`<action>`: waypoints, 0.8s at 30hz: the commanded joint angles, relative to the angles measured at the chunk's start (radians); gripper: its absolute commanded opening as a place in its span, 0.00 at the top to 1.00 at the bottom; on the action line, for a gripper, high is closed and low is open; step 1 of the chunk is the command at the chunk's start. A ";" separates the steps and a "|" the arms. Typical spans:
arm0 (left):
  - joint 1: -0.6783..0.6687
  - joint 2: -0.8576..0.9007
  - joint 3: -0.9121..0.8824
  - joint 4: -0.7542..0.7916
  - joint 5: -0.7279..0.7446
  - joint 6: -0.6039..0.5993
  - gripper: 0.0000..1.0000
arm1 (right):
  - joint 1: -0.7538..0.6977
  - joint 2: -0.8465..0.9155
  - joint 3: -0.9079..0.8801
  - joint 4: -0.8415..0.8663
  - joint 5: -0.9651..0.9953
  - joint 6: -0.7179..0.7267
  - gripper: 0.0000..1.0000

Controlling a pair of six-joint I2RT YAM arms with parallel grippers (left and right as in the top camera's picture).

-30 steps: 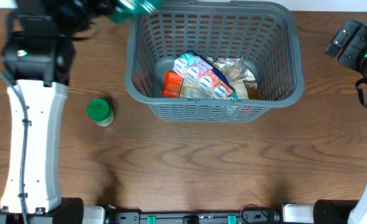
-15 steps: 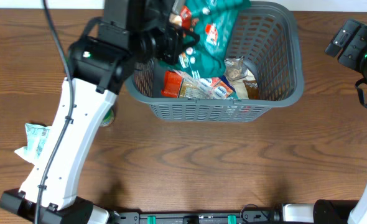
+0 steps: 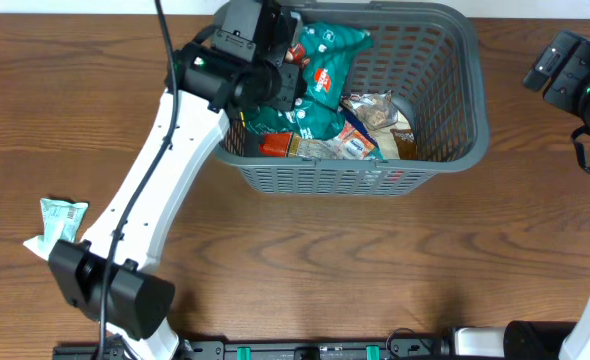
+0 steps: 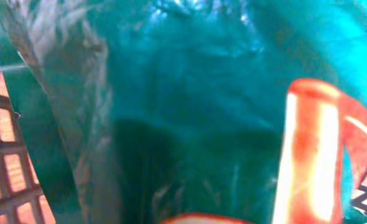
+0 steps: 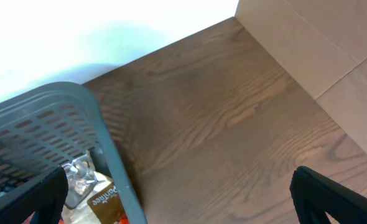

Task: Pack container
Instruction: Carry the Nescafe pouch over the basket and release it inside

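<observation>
The dark grey basket (image 3: 472, 95) stands at the back middle of the table and holds several snack packets. My left gripper (image 3: 283, 78) reaches over the basket's left rim, shut on a large teal bag with a red label (image 3: 327, 58) that hangs inside the basket over the other packets. The teal bag (image 4: 190, 93) fills the left wrist view and hides the fingers. My right gripper (image 5: 177, 193) is open and empty, right of the basket's right rim (image 5: 102, 137), above bare table. The right arm (image 3: 575, 75) is at the far right in the overhead view.
A small teal packet (image 3: 60, 220) lies on the table at the left, beside the left arm's base. Inside the basket lie an orange packet (image 3: 278, 146), a clear bag of snacks (image 3: 380, 108) and a brown-labelled packet (image 5: 99, 198).
My left arm has swung right from the table's left side, carrying the teal bag over the rim and down into the basket. The small teal packet has come into view. The right arm has not moved.
</observation>
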 commanded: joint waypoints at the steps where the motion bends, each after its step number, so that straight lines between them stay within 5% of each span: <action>1: 0.000 -0.003 0.033 0.001 -0.027 -0.052 0.94 | -0.008 0.001 0.002 -0.001 0.013 0.013 0.01; 12: 0.001 0.013 0.033 -0.027 -0.029 -0.051 0.92 | -0.008 0.001 0.002 -0.001 0.013 0.013 0.01; 14: 0.000 0.013 0.033 -0.031 -0.027 -0.051 0.53 | -0.008 0.001 0.002 -0.001 0.013 0.013 0.01; 16: 0.001 0.010 0.033 -0.033 -0.025 -0.051 0.37 | -0.008 0.001 0.002 -0.001 0.013 0.013 0.01; 24: 0.001 -0.074 0.036 0.033 -0.026 -0.051 0.27 | -0.008 0.001 0.002 -0.001 0.013 0.013 0.01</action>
